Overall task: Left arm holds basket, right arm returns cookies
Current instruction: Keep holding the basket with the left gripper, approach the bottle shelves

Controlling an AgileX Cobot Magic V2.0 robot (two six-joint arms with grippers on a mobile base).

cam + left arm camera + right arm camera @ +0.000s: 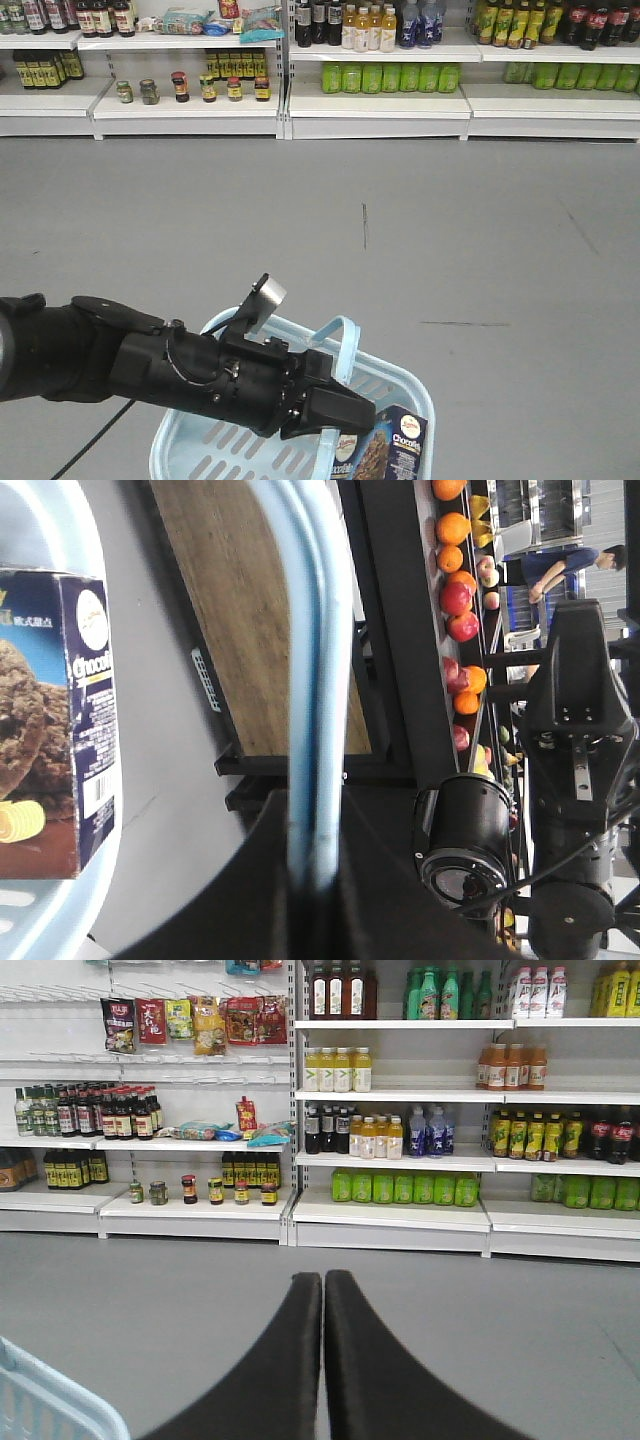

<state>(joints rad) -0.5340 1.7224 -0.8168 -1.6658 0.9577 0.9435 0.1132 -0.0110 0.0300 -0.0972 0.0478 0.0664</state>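
Right now my left fingers (335, 408) are clamped on the basket (400, 385) handle (310, 680), holding it off the floor (400, 220) so the cookies (405, 445), standing in its right corner, are reachable. My right fingers (280, 1370) are pressed together, empty, facing the shelves (390, 1210).

The grey floor (400, 230) lies open from the robot out to the shelves (380, 110), which close off the far side. Low in the front view, the left arm (150, 365) reaches across the basket (200, 450). The left tool (325, 415) is clamped on the arched handle (348, 340), so arm and handle block the left and middle of the basket's mouth. The cookies (395, 450) stand in its right corner, uncovered from above and from the right. The right tool (322, 1285), fingers pressed together, faces open floor, with the basket's rim low to its left.
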